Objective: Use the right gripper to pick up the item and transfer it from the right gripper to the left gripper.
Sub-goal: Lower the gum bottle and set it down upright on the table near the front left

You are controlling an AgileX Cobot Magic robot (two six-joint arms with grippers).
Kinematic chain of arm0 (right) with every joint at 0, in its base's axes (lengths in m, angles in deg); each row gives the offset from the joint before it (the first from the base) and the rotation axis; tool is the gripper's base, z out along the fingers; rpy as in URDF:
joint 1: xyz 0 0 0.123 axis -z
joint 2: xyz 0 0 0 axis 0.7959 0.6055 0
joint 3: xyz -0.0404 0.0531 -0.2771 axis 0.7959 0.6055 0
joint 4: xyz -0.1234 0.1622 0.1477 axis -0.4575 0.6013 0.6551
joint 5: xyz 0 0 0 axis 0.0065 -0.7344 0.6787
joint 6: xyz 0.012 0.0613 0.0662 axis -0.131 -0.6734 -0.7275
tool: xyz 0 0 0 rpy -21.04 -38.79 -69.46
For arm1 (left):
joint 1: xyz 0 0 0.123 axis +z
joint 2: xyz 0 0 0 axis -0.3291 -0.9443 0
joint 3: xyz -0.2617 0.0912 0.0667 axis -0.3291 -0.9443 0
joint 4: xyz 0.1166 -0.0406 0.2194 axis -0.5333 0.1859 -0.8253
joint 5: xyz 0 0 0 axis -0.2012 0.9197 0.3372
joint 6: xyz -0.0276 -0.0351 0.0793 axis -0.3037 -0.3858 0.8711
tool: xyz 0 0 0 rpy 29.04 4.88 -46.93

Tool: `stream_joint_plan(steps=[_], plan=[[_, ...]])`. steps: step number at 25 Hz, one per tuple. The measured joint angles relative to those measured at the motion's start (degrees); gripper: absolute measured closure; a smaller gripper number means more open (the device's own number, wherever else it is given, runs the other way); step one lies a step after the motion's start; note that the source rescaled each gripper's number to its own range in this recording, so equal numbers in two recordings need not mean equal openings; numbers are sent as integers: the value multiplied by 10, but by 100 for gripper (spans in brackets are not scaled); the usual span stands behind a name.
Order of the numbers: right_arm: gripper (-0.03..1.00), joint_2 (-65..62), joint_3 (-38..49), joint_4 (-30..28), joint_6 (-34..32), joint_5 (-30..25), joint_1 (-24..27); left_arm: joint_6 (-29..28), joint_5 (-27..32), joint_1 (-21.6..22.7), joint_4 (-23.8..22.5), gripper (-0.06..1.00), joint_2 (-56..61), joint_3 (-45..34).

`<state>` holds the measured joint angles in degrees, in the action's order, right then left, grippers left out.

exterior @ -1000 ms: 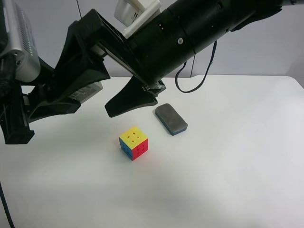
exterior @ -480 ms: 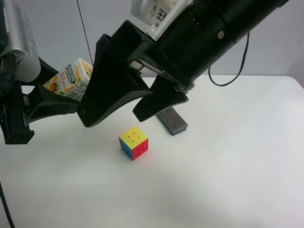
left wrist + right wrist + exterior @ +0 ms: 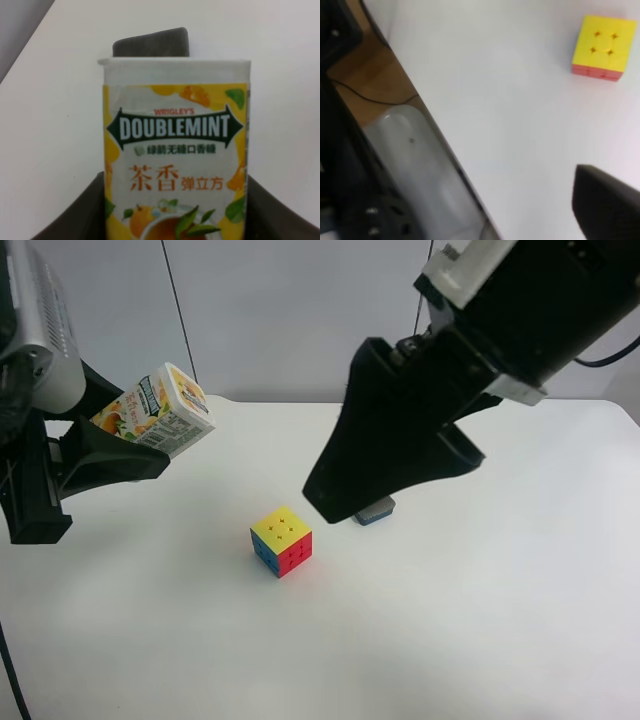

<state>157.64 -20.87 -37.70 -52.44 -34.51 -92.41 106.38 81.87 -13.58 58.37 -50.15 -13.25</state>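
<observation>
The item, a white carton (image 3: 160, 410) with orange fruit print and green lettering, is held tilted in the air by my left gripper (image 3: 150, 438), the silver-grey-housed one at the exterior high view's left. The left wrist view shows the carton (image 3: 175, 150) between the dark fingers (image 3: 80, 215), label facing the camera. My right gripper (image 3: 390, 485), a black claw on the glossy black arm, hangs open and empty above the table, well apart from the carton. One of its fingers (image 3: 605, 200) shows in the right wrist view.
A multicoloured puzzle cube (image 3: 281, 541) sits mid-table and also shows in the right wrist view (image 3: 602, 47). A dark grey eraser block (image 3: 375, 510) lies behind it, mostly hidden by the right claw. The white table (image 3: 450, 620) has an edge with a grey base and floor beyond (image 3: 405, 150).
My right gripper has let go of the carton and pulled away to the right and up. The carton stays in my left gripper, which has not moved.
</observation>
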Motion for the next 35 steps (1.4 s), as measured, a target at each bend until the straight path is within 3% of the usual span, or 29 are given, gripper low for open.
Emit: stream_joint_plan(steps=[6,19,24,35], plan=[[-3,-69,36,-62,-12,-1,0,0,2,0,0,94,0,0],[-3,-245,198,-142,-15,-4,0,0,45,0,0,94,0,0],[-3,-329,268,-180,-46,8,0,0,46,0,0,94,0,0],[-3,-525,406,-184,-100,61,0,0,48,0,0,94,0,0]])
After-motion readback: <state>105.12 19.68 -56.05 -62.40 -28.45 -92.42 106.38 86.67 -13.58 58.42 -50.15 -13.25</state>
